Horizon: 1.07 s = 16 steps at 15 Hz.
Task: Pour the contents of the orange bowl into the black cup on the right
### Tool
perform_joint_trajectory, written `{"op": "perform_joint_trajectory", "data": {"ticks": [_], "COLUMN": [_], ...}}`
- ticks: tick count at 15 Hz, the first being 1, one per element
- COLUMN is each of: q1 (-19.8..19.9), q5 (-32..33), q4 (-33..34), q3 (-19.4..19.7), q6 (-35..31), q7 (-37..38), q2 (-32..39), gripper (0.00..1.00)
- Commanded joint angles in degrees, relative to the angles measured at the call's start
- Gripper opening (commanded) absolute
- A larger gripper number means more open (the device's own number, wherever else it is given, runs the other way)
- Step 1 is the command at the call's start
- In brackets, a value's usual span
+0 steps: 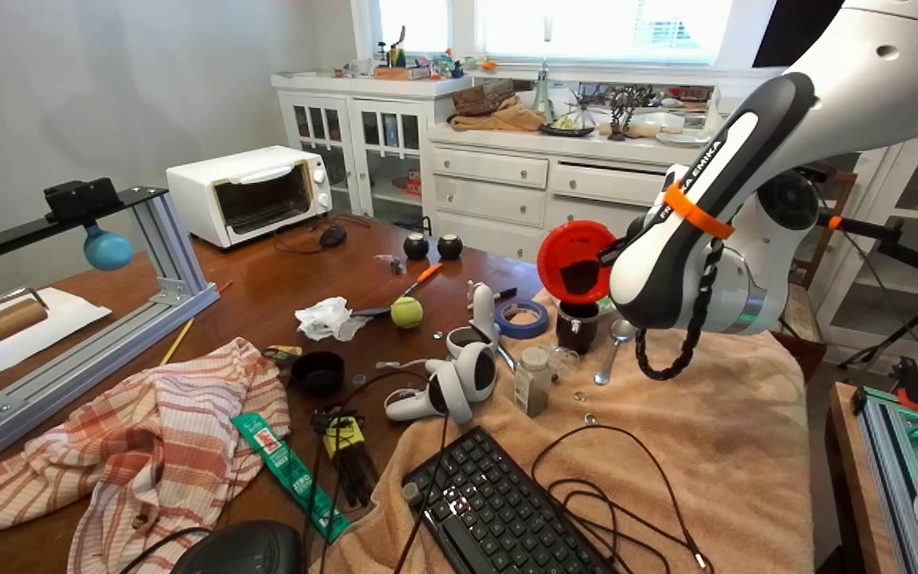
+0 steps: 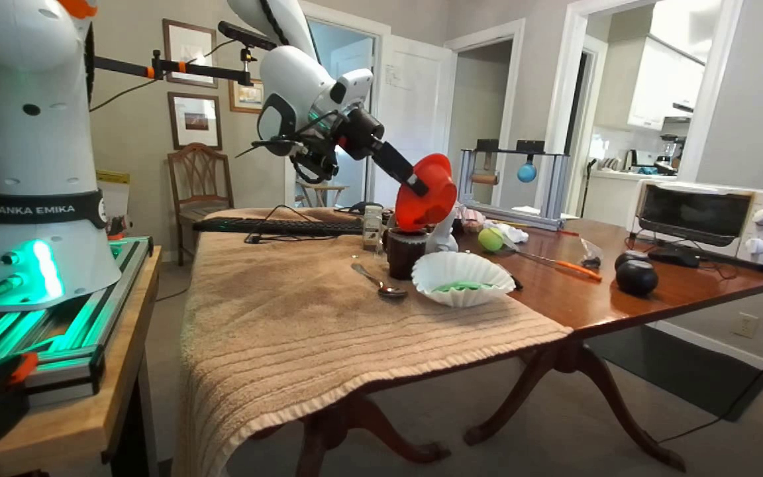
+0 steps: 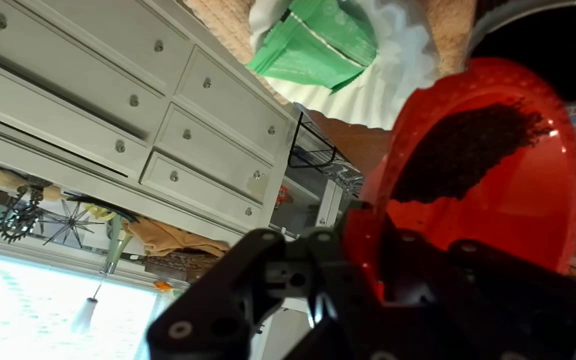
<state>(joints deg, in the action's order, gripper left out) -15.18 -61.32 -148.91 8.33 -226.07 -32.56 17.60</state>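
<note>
A: State of the jaws?

B: Clamped on the side of the orange bowl (image 1: pixel 569 245), across its rim. The wrist view confirms the grip.

A: Attitude of the bowl?

B: Held clear of the worktop (image 1: pixel 252 291) and tilted steeply, its lower rim at the mouth of the black cup (image 2: pixel 406 260). Dark, fine-grained contents (image 3: pixel 463 150) lie inside the bowl, gathered toward its low side.

A: Condition of the cup?

B: Upright on a tan towel (image 2: pixel 275 298), beneath the bowl. Its interior reads very dark in the wrist view; whether anything lies within, I cannot fairly say.

A: Items next to it?

B: In an exterior view, a metal spoon (image 2: pixel 391 291) lies on the towel just beside the cup, and a white fluted paper filter (image 2: pixel 464 265) sits just beside it as well. The filter holds a green packet (image 3: pixel 318 47). A roll of blue tape (image 1: pixel 524 332) lies close by, and a lidded clear jar (image 1: pixel 533 387) stands upright near the cup.

A: Further out?

B: White controllers (image 1: pixel 449 391) and a tennis ball (image 1: pixel 406 312) rest on the worktop. A black keyboard (image 1: pixel 499 510) lies on the towel. A second black cup (image 1: pixel 317 384) stands well apart from the first, near a striped cloth (image 1: pixel 172 414). A white toaster oven (image 1: pixel 248 191) stands farther off.
</note>
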Motion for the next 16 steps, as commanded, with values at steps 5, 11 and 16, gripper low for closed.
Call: {"op": "perform_joint_trajectory", "data": {"ticks": [5,11,16], "q1": [0.0,-1.3,-2.5], "q5": [0.0,-2.6,-5.3], "q4": [0.0,-0.7,-1.4], "q3": [0.0,-0.2,-0.9], "q6": [0.0,-3.1,-6.1], "q7": [0.0,-1.8,-3.6], "q2": [0.0,0.8,2.0], "gripper": [0.06,0.02,0.02]}}
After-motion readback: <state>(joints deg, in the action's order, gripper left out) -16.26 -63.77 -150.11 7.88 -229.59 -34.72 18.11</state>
